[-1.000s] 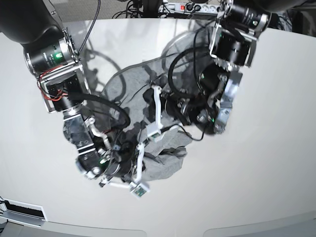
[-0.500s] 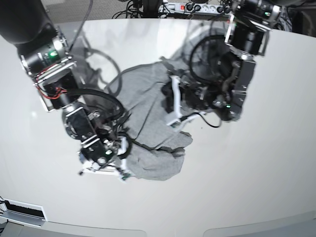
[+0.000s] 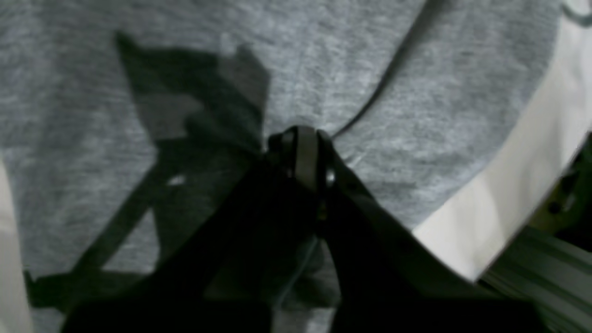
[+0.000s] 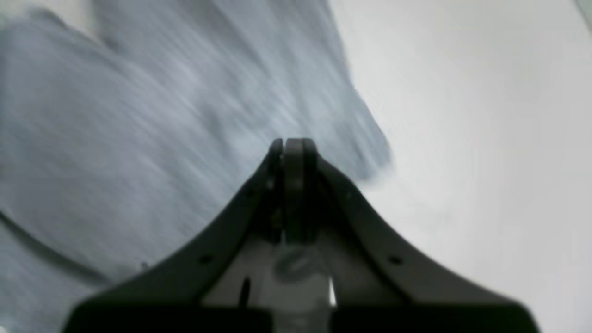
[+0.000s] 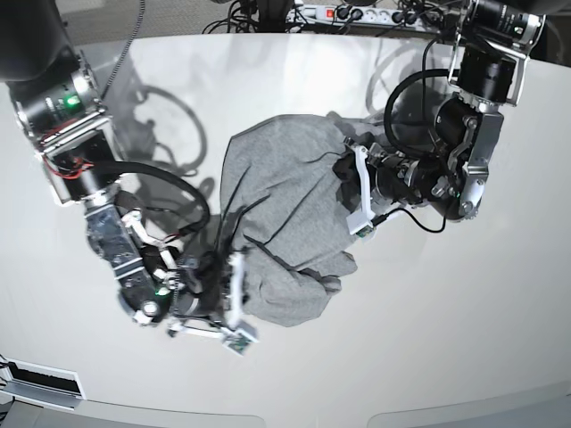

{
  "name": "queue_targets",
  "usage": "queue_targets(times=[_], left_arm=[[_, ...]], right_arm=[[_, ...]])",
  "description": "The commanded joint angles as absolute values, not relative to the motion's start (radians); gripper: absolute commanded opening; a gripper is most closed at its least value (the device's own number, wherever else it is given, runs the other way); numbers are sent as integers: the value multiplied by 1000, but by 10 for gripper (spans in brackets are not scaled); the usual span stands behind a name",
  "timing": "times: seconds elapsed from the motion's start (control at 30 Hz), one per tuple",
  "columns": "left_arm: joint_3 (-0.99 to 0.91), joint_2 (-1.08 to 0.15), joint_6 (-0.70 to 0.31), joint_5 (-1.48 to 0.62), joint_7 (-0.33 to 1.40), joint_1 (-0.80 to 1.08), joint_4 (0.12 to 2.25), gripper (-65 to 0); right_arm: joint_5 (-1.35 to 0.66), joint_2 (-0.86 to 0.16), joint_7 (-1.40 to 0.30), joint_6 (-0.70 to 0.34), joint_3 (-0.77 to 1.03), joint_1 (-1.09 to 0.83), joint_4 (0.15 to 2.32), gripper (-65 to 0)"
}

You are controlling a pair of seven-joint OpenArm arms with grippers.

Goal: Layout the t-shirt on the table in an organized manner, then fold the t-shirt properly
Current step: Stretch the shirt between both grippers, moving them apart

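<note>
While both arms are reaching in from the two sides, the t-shirt (image 5: 285, 223) is lying in a crumpled heap near the middle of the table (image 5: 464, 339). It is grey and soft, with deep folds running across it, and no letters are showing on it. In the base view the left gripper (image 5: 343, 192) is sitting at the right edge of the heap, and its jaws are pressed tight together. In the left wrist view the left gripper (image 3: 303, 150) is pointing at the grey cloth, and the cloth is puckering into a crease right at the tips, so it is pinching the t-shirt (image 3: 323, 69) there. A strip of white table (image 3: 508, 194) is showing beside the cloth in that view. The right gripper (image 5: 230, 281) is sitting at the lower left edge of the heap in the base view, raised above the table. In the right wrist view the right gripper (image 4: 293, 155) is clenched too, with its jaws touching each other. The grey t-shirt (image 4: 162, 115) is filling the left side of that blurry view, and bare table (image 4: 485, 138) is filling the right side. Whether a bit of cloth is caught between those tips, I cannot tell.
</note>
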State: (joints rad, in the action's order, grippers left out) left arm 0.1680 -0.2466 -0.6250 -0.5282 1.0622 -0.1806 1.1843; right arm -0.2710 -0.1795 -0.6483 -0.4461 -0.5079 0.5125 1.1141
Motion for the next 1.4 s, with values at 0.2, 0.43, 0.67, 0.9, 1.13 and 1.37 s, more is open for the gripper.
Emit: queue_targets(times=[0.2, 0.43, 0.67, 0.9, 1.13, 1.37], left_arm=[[170, -182, -662, -535, 1109, -133, 1188, -650], [170, -180, -662, -533, 1137, -126, 1188, -650], [170, -188, -674, -530, 1160, -160, 1188, -650], [170, -214, -673, -485, 1150, -255, 1188, -650], [170, -270, -630, -429, 1137, -380, 1188, -650], [169, -336, -606, -424, 1100, -444, 1188, -650]], right_arm=[[-124, -19, -551, -386, -503, 542, 1016, -650], [39, 37, -514, -304, -503, 546, 761, -650], [53, -33, -759, -234, -503, 543, 760, -650], [52, -141, -945, -128, -503, 543, 791, -650], [14, -208, -1056, -78, -503, 547, 794, -650], [-165, -294, -1051, -115, -503, 595, 955, -650]])
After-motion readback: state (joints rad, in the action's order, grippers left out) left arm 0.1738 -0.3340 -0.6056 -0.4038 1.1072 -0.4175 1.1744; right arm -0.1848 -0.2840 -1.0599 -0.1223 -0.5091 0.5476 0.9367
